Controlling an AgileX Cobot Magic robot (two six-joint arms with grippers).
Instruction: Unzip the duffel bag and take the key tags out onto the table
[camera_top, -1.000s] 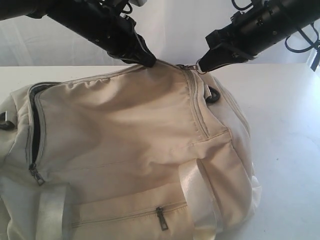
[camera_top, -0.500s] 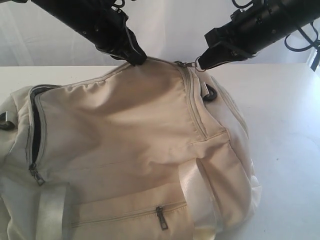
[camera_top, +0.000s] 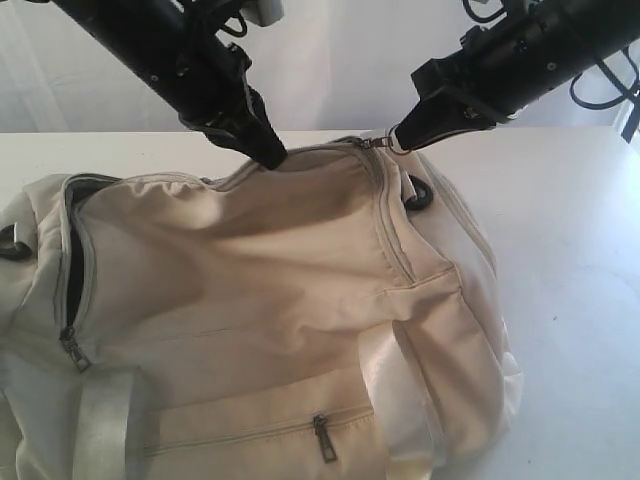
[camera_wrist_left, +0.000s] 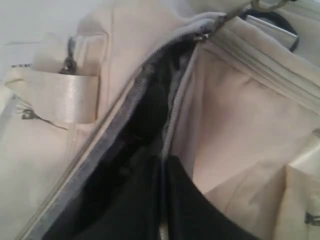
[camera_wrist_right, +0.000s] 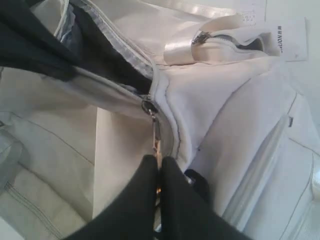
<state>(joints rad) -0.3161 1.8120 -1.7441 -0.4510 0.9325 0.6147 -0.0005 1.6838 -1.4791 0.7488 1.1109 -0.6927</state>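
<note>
Cream-beige fabric duffel bag (camera_top: 250, 290) lies slumped on the wide white desk (camera_top: 570, 260), filling the lower left of the exterior view with its broad side panel facing up. Its far upper edge, where the grey main zipper (camera_wrist_left: 120, 115) runs, is held raised by two black robot hands.

The left hand (camera_top: 268, 155) is closed, its dark fingers (camera_wrist_left: 200, 215) pressed together on the duffel bag's fabric edge right at the zipper line. The right hand (camera_top: 400, 138) is closed as well, nipping the small metal zipper pull (camera_top: 380, 142) at the right end of that raised edge. In the right wrist view its fingers (camera_wrist_right: 145, 195) meet over the pull, just beside the metal slider (camera_wrist_right: 149, 107).

From the slider to the left hand the main zipper stands parted, and dark grey lining (camera_wrist_left: 150, 105) shows in the gap.

A black D-ring (camera_top: 418, 194) sits on the bag just below the right hand. One pale webbing strap (camera_top: 385, 370) runs down the side panel near the right, and another (camera_top: 100, 430) near the left. The side pocket zipper (camera_top: 250, 430) between them is done up, its pull (camera_top: 322, 440) hanging at the right end. At the bag's left end a curved end zipper (camera_top: 72, 270) gapes slightly, showing a dark slit.
</note>
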